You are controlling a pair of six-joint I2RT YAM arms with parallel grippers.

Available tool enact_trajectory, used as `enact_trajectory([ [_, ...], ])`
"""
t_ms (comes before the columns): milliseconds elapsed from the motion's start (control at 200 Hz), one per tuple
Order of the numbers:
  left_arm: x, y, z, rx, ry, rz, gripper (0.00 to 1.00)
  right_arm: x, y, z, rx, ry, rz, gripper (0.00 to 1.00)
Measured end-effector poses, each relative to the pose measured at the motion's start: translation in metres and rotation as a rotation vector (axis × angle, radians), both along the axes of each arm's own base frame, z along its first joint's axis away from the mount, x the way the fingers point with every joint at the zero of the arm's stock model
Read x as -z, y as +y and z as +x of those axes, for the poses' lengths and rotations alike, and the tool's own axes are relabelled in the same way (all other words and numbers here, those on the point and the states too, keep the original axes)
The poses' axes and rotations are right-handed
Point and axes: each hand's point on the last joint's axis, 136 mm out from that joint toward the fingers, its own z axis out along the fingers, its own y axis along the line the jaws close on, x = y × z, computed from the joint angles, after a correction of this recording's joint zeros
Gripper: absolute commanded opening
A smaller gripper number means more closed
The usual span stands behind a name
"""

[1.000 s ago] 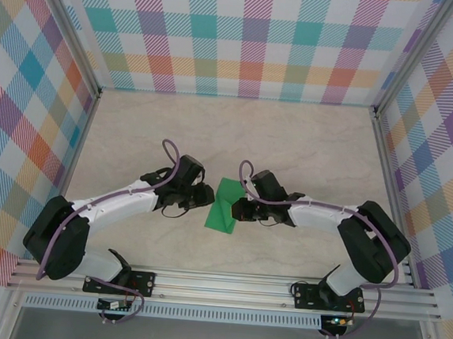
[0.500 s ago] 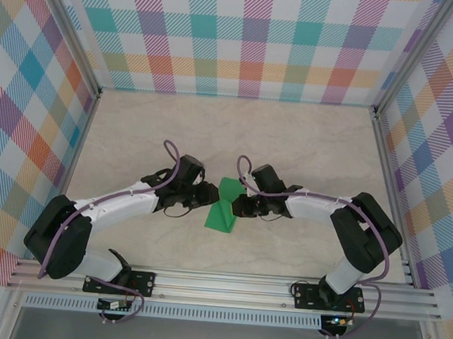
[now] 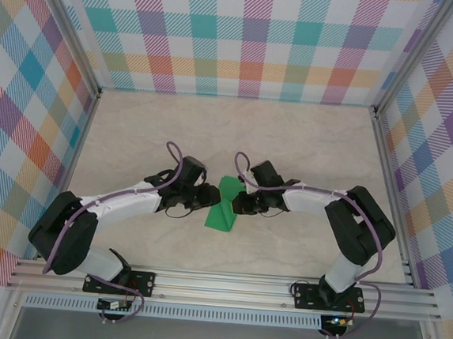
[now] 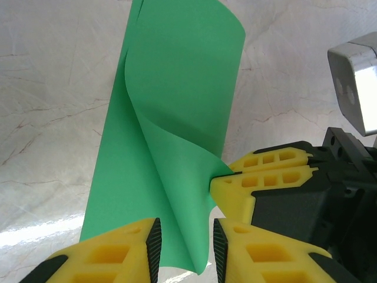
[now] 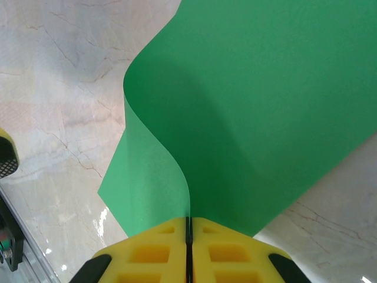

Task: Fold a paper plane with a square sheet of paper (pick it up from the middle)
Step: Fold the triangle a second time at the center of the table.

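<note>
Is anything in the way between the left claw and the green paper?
Nothing visible is. The green paper lies below the open fingers of the left gripper. The right gripper pinches the paper from the other side, not in the way.

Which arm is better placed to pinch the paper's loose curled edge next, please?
Left, probably: the left gripper stands open with the green paper below its fingers, while the right gripper is shut on the sheet, holding it.

White-black arms, purple cables, yellow fingers
</note>
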Motion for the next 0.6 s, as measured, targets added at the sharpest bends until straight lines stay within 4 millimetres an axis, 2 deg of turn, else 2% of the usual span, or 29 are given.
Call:
enact_trajectory([
  [370,0.0052,-0.0036,0.0002,0.007,0.014,-0.009,0.3,0.0073,-0.0067,-0.0059,-0.016,0.035,-0.037,0.09],
  [600,0.0079,-0.006,0.0011,0.003,0.022,-0.016,0.29,0.0053,-0.0064,-0.0054,-0.029,0.036,-0.047,0.1],
])
